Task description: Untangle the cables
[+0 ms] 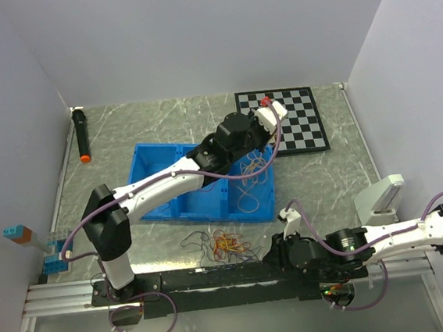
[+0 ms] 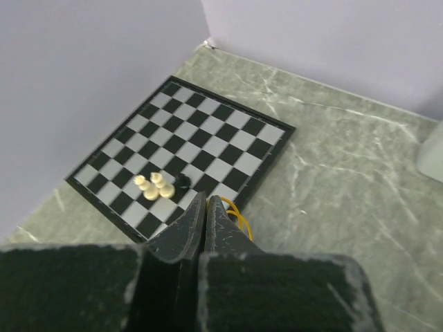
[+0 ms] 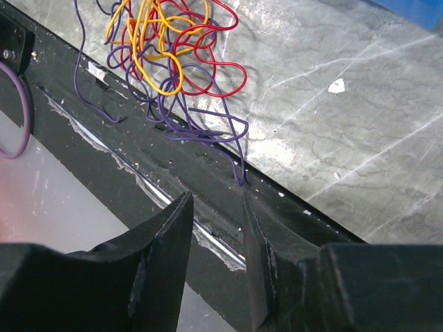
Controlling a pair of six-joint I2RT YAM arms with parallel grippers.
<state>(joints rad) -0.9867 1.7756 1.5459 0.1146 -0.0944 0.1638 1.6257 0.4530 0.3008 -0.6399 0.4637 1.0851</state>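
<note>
The grey marbled table (image 1: 347, 169) is carrying a blue bin (image 1: 155, 168) at its middle and a chessboard (image 1: 300, 123) towards the far right corner. The left arm (image 1: 153, 190) is reaching across the bin, and the left gripper (image 2: 206, 202) is hanging just off the near corner of the chessboard. Its jaws are pressing together, pinching a yellow-orange cable (image 2: 237, 213) that is looping out beside the fingertips. In the top view, more yellow-orange loops (image 1: 251, 175) are trailing from under that gripper into the bin's right compartment. The right arm (image 1: 393, 234) is lying low along the near edge, and the right gripper (image 3: 214, 200) is hovering over the black front rail (image 3: 104, 138) with its jaws standing partly apart, gripping nothing. The tangle of cables (image 1: 227, 244) is lying on the table between the bin and the rail, near the right gripper's fingertips but apart from them, with red, yellow-orange and dark strands mixing together and one dark strand running onto the rail. A few small pale chess pieces (image 2: 154, 187) are standing on the chessboard.
</note>
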